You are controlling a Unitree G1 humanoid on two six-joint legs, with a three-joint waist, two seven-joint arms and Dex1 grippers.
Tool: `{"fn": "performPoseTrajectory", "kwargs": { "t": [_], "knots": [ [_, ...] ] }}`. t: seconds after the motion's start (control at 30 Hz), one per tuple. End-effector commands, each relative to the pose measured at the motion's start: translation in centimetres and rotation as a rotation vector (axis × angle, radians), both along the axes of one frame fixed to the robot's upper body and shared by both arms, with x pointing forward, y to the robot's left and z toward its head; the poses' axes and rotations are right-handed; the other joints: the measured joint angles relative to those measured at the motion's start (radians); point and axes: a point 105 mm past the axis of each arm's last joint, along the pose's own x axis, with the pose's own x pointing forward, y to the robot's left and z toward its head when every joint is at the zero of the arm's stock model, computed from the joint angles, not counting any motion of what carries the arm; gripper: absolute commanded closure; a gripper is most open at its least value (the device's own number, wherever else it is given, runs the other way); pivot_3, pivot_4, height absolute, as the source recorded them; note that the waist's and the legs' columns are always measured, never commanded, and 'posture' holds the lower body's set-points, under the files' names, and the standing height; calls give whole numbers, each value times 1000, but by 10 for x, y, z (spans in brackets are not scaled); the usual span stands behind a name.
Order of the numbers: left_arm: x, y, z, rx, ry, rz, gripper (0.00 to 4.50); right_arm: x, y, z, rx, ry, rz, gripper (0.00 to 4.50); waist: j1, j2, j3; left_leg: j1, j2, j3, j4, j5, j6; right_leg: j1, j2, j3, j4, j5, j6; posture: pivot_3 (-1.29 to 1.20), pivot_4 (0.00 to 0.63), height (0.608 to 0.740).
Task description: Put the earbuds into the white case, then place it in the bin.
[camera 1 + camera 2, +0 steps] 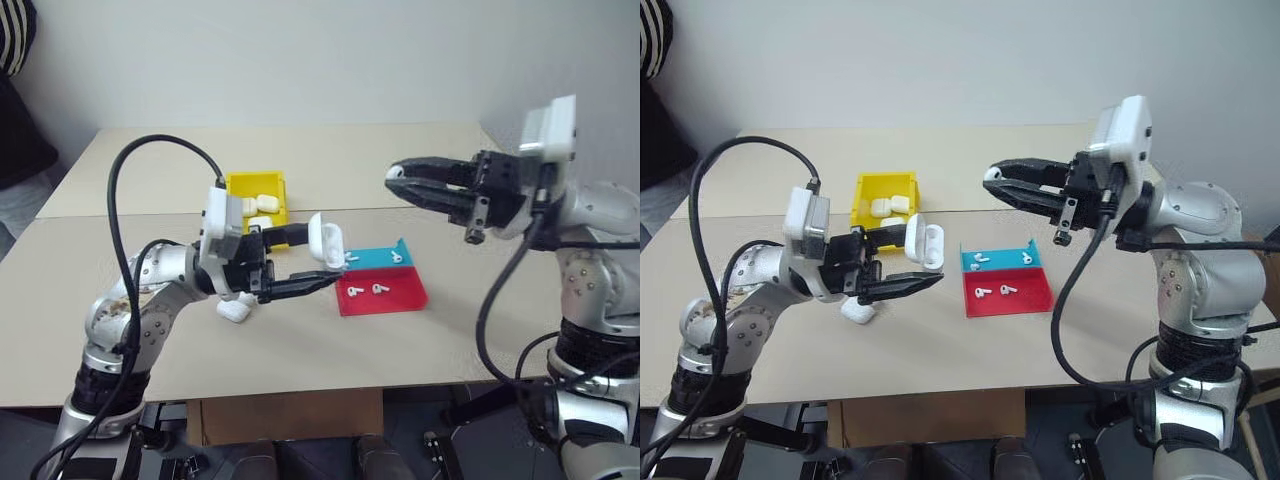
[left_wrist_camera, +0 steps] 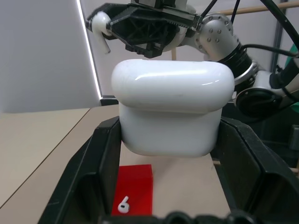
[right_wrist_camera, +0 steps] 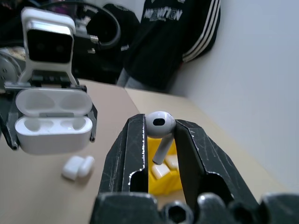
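Right wrist view: earbud (image 3: 159,126) pinched in the right gripper (image 3: 160,140), stem down.
Left gripper (image 1: 325,280) clamps the open white case (image 1: 327,240) opposite, well apart; a shallow pinch (head only) risks dropping it short of the sockets.

open air between the two raised grippers

nothing stands between the right gripper (image 1: 992,184) holding its earbud (image 3: 160,125) and the open white case (image 1: 923,243) facing its jaws.
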Motion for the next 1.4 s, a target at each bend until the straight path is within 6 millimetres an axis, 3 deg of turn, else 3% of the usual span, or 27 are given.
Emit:
{"fn": "performPoseTrajectory", "kwargs": {
  "t": [0.03,0.17,0.4,0.87,1.4],
  "knots": [
    [-11,-1,10,-59,-18,-28,1727,-23,5,9,100,-78,90,3593,0,0,0,0,0,0,0,0,0,0,0,0,0,0,0,0,150,740],
    [-18,-2,12,-107,-22,-60,1727,-43,15,8,183,-105,219,3593,-2,0,0,0,0,0,0,0,0,-1,0,0,1,0,0,0,150,740],
    [-22,-4,11,-116,3,-82,1727,-50,26,6,226,-120,291,3593,-6,0,0,1,0,0,0,0,0,0,0,0,1,-2,3,0,150,740],
    [-24,-4,13,-129,-21,-88,1727,-39,47,-14,209,-84,367,3593,-10,0,0,1,0,0,0,0,0,0,0,0,0,-2,3,0,150,740],
    [-24,-2,12,-127,-35,-83,1727,-34,50,-24,180,-71,366,3593,-10,0,0,0,0,0,0,0,0,0,0,0,0,-2,3,0,150,740]
  ]
}}
